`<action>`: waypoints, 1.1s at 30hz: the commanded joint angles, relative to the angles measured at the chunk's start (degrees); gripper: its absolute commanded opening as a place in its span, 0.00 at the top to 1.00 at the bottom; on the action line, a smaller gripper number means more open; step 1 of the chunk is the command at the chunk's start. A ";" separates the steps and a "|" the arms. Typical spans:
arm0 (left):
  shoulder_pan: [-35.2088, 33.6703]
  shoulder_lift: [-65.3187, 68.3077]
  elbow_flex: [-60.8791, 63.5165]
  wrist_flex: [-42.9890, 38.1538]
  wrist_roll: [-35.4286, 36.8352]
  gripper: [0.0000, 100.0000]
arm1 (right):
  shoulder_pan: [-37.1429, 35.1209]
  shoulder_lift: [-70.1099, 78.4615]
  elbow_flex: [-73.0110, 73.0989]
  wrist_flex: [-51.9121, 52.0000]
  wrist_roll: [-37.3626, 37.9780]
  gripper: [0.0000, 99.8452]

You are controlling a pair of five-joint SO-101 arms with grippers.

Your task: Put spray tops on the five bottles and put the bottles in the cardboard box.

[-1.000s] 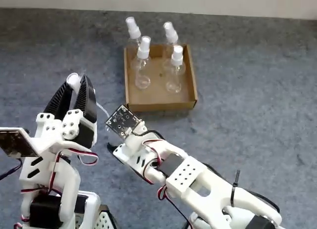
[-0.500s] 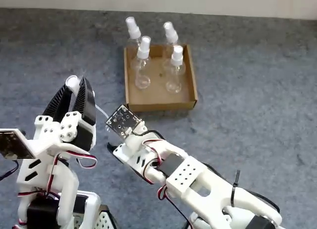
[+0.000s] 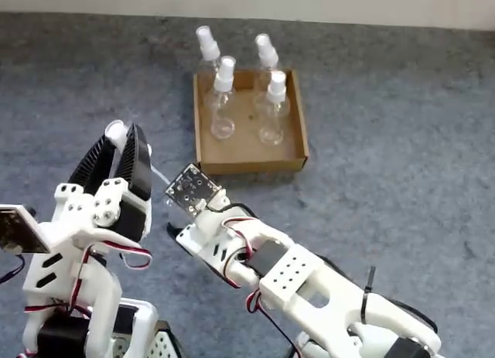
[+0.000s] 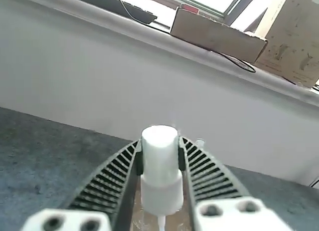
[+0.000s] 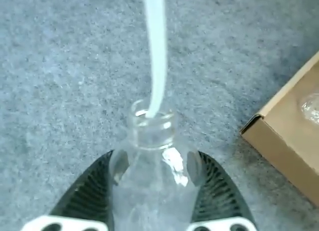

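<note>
1. Cardboard box (image 3: 251, 164) holds four capped bottles (image 3: 223, 103), all standing upright. I judge four of five done.
2. The clear fifth bottle (image 5: 149, 136) is uncapped and outside the box, near its front corner. The right gripper (image 5: 155, 163) clamps it at the shoulders, with its open neck facing up toward the spray top.
3. Spray top (image 4: 159, 176) is pinched between the left gripper (image 4: 159, 143) fingers, above the bottle, head pointing away from it.
4. Dip tube (image 5: 155, 51) slants down from the top, its tip just inside the neck. Left to do: seat the top, then box the bottle.
</note>
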 commanded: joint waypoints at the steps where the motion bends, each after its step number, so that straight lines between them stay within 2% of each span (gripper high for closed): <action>1: 0.66 -0.31 2.24 0.09 0.09 1.00 | -0.04 -2.51 -0.31 -1.36 -0.62 1.00; 6: -3.12 -0.22 7.34 -4.31 -0.88 1.00 | 0.92 -9.27 1.45 -1.19 -0.62 1.00; 10: -3.03 0.04 11.03 -8.00 -3.08 1.00 | 3.30 -20.18 6.20 -1.27 -0.62 1.00; 15: 2.51 0.22 13.23 -8.53 -3.52 1.00 | 3.38 -24.92 10.33 -1.27 -0.62 1.00; 21: 11.56 0.22 14.99 -8.44 -8.26 1.00 | 3.65 -23.60 10.42 -1.27 -0.62 1.00; 26: 12.53 -0.22 14.29 -4.22 -8.44 0.99 | 6.02 -23.96 10.42 -1.54 -0.70 1.00; 29: 12.88 -0.13 13.23 -1.58 -11.96 0.99 | 8.48 -24.04 10.42 -1.63 -0.88 1.00; 33: 14.81 0.31 13.58 -1.32 -13.19 0.99 | 10.24 -24.04 10.33 -1.63 -5.98 1.00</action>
